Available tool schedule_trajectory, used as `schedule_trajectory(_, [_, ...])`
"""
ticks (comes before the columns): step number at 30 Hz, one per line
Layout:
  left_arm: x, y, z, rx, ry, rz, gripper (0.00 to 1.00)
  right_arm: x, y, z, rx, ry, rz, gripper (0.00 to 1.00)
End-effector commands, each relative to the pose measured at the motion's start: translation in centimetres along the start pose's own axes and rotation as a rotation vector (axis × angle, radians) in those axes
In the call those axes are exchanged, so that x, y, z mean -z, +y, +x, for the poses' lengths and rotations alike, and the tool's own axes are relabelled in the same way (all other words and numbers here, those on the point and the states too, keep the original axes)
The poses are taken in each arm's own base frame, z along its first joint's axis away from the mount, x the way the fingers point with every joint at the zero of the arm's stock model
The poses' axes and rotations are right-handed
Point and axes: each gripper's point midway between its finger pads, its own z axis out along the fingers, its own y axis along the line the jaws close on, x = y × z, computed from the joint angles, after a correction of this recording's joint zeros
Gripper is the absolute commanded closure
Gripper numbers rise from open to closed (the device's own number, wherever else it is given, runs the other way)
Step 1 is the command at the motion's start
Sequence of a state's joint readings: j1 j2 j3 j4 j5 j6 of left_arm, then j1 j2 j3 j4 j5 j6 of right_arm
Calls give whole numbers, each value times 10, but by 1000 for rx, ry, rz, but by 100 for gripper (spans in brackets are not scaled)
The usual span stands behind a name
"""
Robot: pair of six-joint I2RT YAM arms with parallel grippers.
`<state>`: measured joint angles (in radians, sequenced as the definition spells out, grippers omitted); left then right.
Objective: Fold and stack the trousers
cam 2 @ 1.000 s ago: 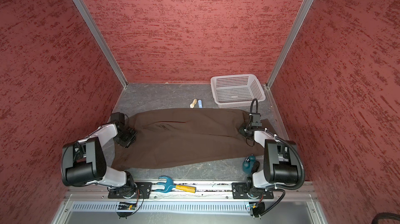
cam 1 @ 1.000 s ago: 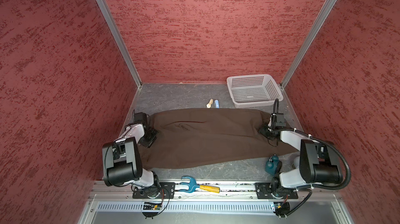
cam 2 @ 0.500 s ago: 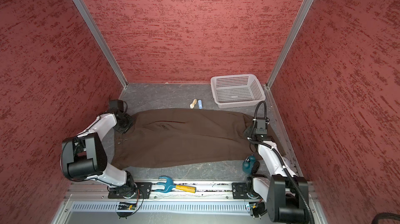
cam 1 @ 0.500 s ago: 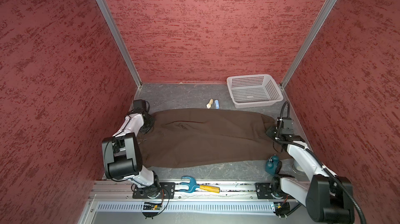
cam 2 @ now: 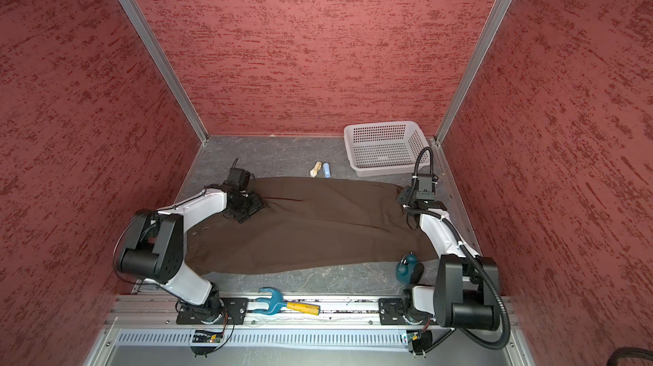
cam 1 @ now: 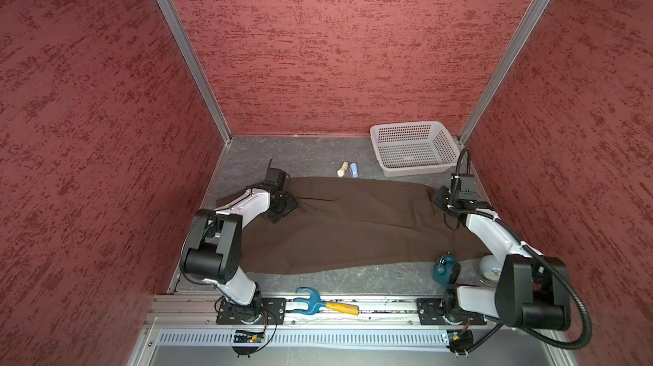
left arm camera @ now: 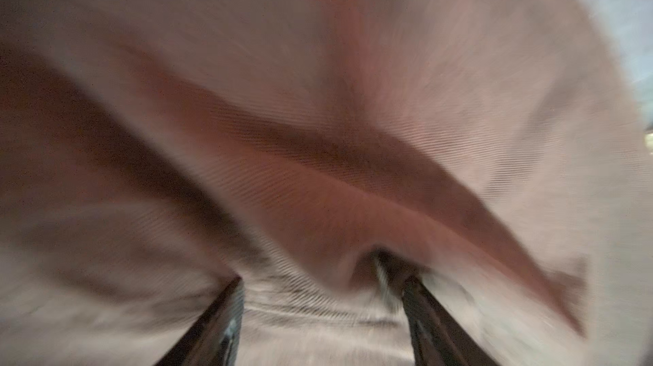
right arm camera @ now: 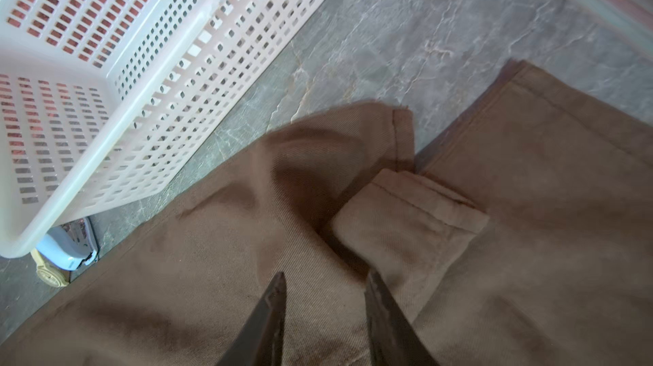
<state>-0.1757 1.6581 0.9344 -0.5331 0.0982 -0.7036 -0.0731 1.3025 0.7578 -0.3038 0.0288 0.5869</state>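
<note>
Left fingers (left arm camera: 222, 322) stand apart over the cloth. We see no fold pinched between them, though this view is blurred. Right fingers (right arm camera: 268, 325) are also parted, more narrowly, with nothing between them, and they hover just above a leg near its turned-back hem (right arm camera: 417, 205).

The trousers (cam 1: 353, 226) lie spread flat along the table (cam 1: 353, 277), from one arm to the other. Their leg ends lie just beside the white basket (cam 1: 417, 170).

We judge the cloth to be a soft, limp matte twill, neither slippery nor fragile. Because it is so large, it is probably rather heavy, and it will sag and drag if lifted at one point only. Better places to hold it are the stitched hems and the opposite end, one for each pair of fingers.

We can read no brand, label or writing anywhere. A small pale blue thing (right arm camera: 67, 251) beside the basket's corner is too blurred to read.
</note>
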Motion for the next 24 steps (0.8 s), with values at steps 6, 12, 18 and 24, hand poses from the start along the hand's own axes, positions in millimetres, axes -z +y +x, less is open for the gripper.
schedule_trajectory(6, [-26,21,54,-24,176,-44,69,17,4,-24,39,-74,10,58])
schedule_trajectory(12, [-3,74,106,-7,261,-150,85,11,9,-43,-1,-90,-7,57])
schedule_trajectory(18, [26,94,105,7,232,-216,89,-13,16,-46,2,-34,-15,56])
schedule_trajectory(24, [44,101,84,34,201,-268,70,-48,9,-25,57,87,18,53])
